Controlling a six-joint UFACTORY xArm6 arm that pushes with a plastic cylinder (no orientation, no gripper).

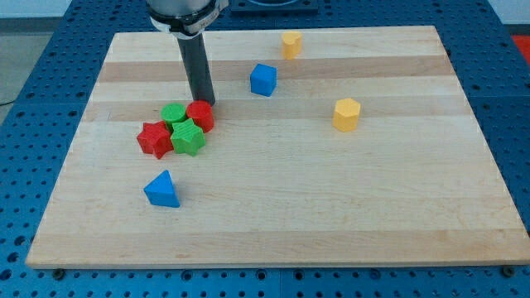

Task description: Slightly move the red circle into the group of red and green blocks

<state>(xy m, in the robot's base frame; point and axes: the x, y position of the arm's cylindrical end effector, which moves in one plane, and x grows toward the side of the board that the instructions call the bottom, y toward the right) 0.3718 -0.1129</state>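
The red circle (201,116) sits on the wooden board (331,207), touching a green circle (173,114) on its left and a green star (188,137) below it. A red star (154,138) lies at the left of this cluster. My tip (205,101) stands just above the red circle on its upper right side, touching or nearly touching it. The dark rod rises from there to the view's top.
A blue cube (262,79) lies to the right of the rod. A yellow block (291,44) sits near the top edge. A yellow hexagon (347,114) is at the right. A blue triangle (162,189) lies below the cluster.
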